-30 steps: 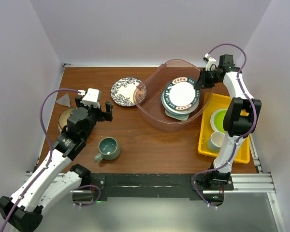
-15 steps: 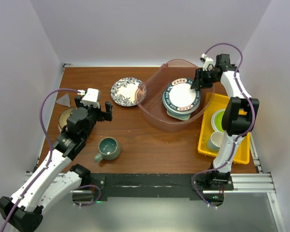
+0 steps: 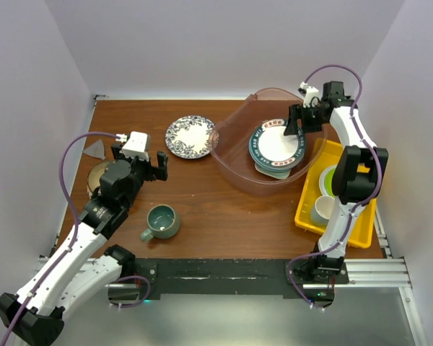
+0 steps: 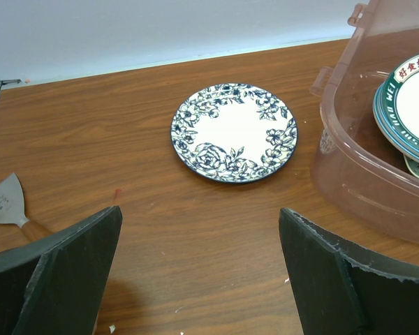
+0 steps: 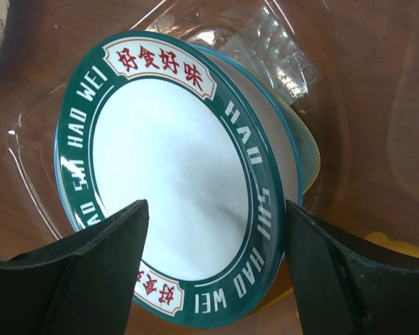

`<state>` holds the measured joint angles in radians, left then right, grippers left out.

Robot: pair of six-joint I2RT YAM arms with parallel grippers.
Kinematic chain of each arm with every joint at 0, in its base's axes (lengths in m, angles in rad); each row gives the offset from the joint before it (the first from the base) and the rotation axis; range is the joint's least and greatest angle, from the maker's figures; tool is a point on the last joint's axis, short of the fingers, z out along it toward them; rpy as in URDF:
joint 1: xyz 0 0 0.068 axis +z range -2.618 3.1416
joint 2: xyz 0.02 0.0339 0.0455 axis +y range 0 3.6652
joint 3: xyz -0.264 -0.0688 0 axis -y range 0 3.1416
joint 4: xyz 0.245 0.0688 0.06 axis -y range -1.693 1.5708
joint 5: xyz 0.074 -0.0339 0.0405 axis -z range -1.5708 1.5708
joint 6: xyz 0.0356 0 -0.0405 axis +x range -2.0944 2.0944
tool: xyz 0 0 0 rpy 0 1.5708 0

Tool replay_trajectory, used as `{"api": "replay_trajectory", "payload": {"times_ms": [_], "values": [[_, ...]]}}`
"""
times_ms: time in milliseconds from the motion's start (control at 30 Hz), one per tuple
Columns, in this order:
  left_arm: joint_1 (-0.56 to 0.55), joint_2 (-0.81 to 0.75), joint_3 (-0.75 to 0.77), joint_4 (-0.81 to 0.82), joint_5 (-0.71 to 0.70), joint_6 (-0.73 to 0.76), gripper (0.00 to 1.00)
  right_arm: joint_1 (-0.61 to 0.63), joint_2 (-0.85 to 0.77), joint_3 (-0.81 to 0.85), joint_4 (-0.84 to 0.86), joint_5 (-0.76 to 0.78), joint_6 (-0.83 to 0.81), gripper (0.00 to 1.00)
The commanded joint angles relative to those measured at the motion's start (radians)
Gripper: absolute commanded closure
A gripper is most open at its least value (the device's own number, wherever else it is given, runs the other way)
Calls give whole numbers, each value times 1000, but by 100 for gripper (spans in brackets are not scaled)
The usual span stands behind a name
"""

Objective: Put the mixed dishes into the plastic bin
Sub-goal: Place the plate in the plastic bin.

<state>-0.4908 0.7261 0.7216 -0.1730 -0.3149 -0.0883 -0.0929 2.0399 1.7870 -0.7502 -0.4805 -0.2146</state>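
Your left claw (image 4: pixel 200 213) and right claw (image 5: pixel 216 206) both gape empty.
Plates (image 3: pixel 278 144) lie stacked in the bin (image 3: pixel 232 164) under the right claw; the blue plate (image 4: pixel 234 132) sits outside; only the top view shows the mug (image 3: pixel 161 221).

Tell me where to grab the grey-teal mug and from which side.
Best take the mug by its rim from straight above, one finger inside, one outside, on the far-right side. It stands upright with its mouth open, and its handle sticks out near-left.

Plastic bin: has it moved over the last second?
Yes. The plastic bin tipped back down flat, its right rim shifting toward the yellow tray.
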Motion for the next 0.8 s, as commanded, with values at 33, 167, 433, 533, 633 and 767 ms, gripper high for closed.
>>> {"api": "replay_trajectory", "payload": {"times_ms": [33,167,433,533,633,767], "values": [[11,-1,-10,52,-7,10,0,-31,-112,-18,-8,94,-75,16],[11,3,-11,52,-6,10,0,-31,-167,-66,23,106,-75,11],[12,10,-11,52,-6,7,0,-31,-293,-172,77,114,-77,9],[15,12,-11,52,-6,5,0,-30,-348,-208,84,88,-78,9],[17,13,-13,52,2,2,0,-30,-400,-256,83,5,-80,9],[27,21,-11,52,19,-8,0,-30,-541,-375,112,-157,-80,9]]}}
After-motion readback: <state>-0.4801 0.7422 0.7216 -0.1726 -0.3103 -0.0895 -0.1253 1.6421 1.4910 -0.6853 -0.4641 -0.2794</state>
